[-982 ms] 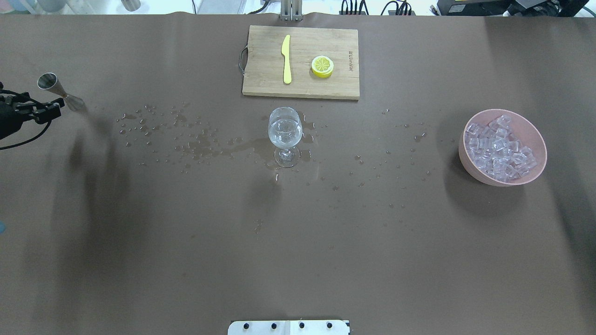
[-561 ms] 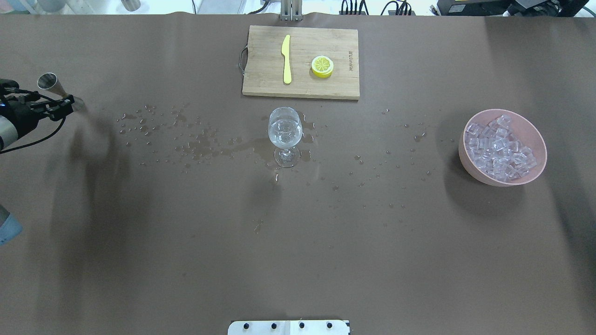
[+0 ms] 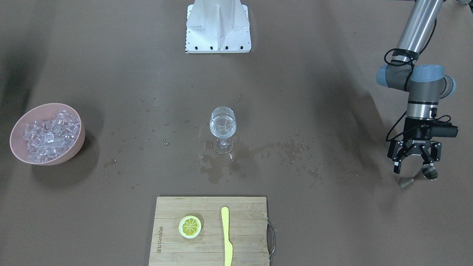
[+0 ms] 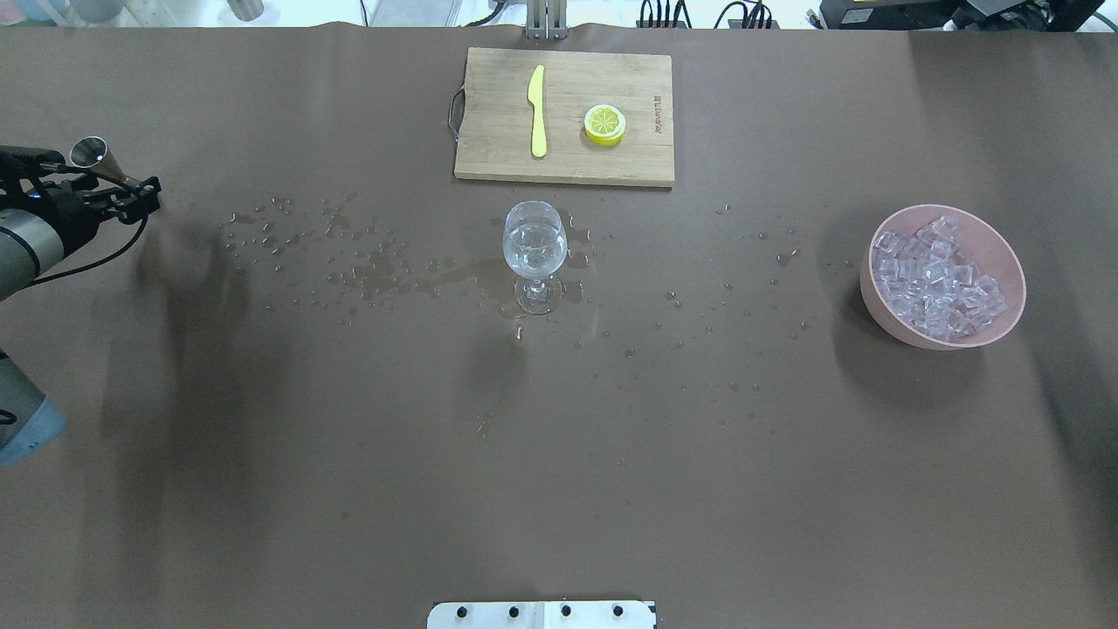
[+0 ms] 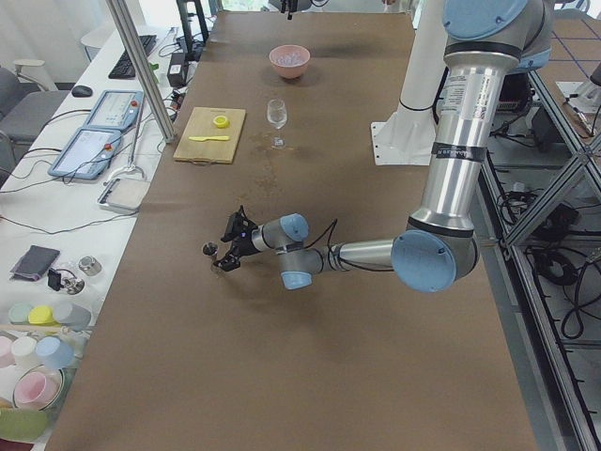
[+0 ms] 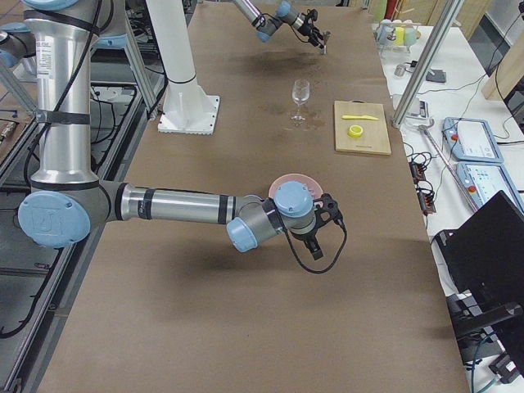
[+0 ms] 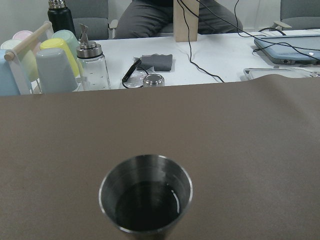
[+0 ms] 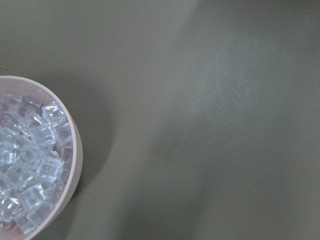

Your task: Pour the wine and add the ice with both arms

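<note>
Ice [image 3: 46, 136], small clear glassy cubes, is heaped in a round pink bowl [image 3: 75, 148], well apart from the stemmed wine glass [image 3: 222, 125]. Left gripper [image 3: 414, 164] is seen with black fingers spread wide above a steel hourglass jigger [image 3: 429, 172].

Overhead: glossy droplets [image 4: 367, 275] are scattered on the matte brown covering [image 4: 559, 472].

Right-side view: the right gripper [image 6: 315, 243] is seen near the bowl; its opening cannot be told.

Left wrist: dark liquid is seen in the jigger's brushed cup.

Brown surface [image 4: 559, 454]. White bench [image 5: 47, 197] along its far side, carrying pastel cups [image 5: 42, 315] and tablets [image 5: 92, 150]. Metal post [image 5: 141, 66] between them.
</note>
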